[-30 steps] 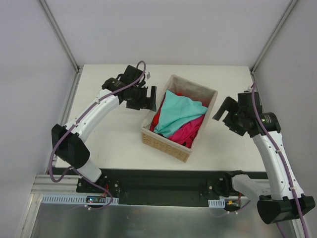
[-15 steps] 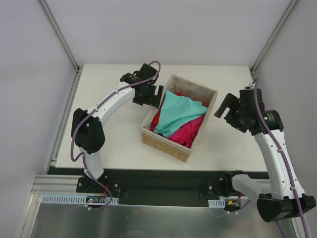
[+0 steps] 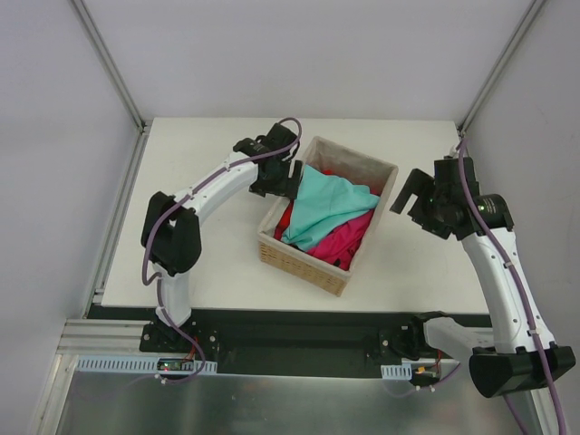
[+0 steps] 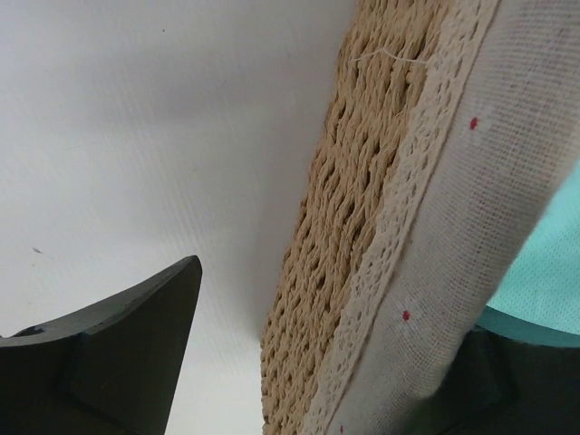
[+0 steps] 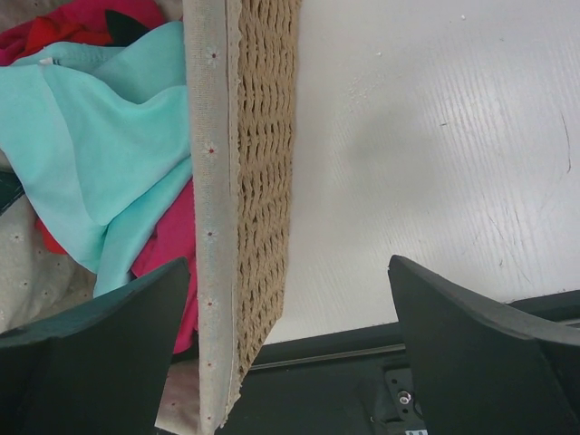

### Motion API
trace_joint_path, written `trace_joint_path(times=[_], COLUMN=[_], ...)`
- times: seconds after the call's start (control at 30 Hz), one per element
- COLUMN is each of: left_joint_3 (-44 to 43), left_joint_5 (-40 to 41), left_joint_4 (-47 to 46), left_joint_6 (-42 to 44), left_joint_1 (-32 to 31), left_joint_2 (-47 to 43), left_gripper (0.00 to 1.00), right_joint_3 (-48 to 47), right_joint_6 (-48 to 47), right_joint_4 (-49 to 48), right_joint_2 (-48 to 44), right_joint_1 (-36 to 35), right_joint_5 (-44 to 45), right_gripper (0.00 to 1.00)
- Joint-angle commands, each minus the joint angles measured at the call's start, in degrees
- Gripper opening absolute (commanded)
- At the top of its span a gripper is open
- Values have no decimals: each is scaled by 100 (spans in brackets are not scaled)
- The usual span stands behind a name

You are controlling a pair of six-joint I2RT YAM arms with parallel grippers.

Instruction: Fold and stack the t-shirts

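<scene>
Starting from the near edge of the white table, we are meeting first the woven basket, whose long axis is running from near-left to far-right. All the t-shirts are lying inside it, crumpled and not yet folded. The crimson-magenta tee is filling the near end, a soft, limp heap. On top of it the light teal tee is lying stretched along the same axis, smooth and thin, with one corner reaching toward the far-left rim. The right gripper is hovering on the right side, apart from the basket, with its two dark fingers spread wide and holding nothing. A little farther, the left gripper is standing directly at the left rim. In its wrist view the jaws are spread, one finger outside the rough wicker wall and the other inside, beside the teal cloth, with the dotted fabric liner between them. So the teal tee is lying just to the right of the left gripper, and we are judging this arm as the nearer one for taking it. The red tee is showing only as small patches under the teal one.
</scene>
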State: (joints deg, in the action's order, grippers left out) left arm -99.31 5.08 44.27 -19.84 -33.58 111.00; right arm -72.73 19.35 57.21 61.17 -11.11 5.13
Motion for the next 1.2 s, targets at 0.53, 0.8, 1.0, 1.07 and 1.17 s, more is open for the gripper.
trace_joint_path(times=[0.53,0.8,1.0,1.07,1.17], left_joint_3=[2686,3031,3015,2567,1952], left_joint_5=[898,635,-241,-367,-797], left_joint_4=[-937,-1017,-948,-842,-701], left_joint_6=[-1154,-636,327,681,1279], left_joint_1=[1915,3303,4552,4825,5072], left_joint_2=[-1827,-2495,-2540,-2321,-1995], left_gripper=[79,79,79,79,79], right_joint_3=[-585,-461,-435,-444,-567], right_joint_6=[-222,-169,-186,-186,-221], right_joint_4=[-184,-202,-210,-219,-140], right_joint_2=[449,466,449,493,554], right_joint_1=[30,22,22,13,22], right_joint_5=[-240,-275,-205,-205,-249], right_gripper=[96,96,96,96,96])
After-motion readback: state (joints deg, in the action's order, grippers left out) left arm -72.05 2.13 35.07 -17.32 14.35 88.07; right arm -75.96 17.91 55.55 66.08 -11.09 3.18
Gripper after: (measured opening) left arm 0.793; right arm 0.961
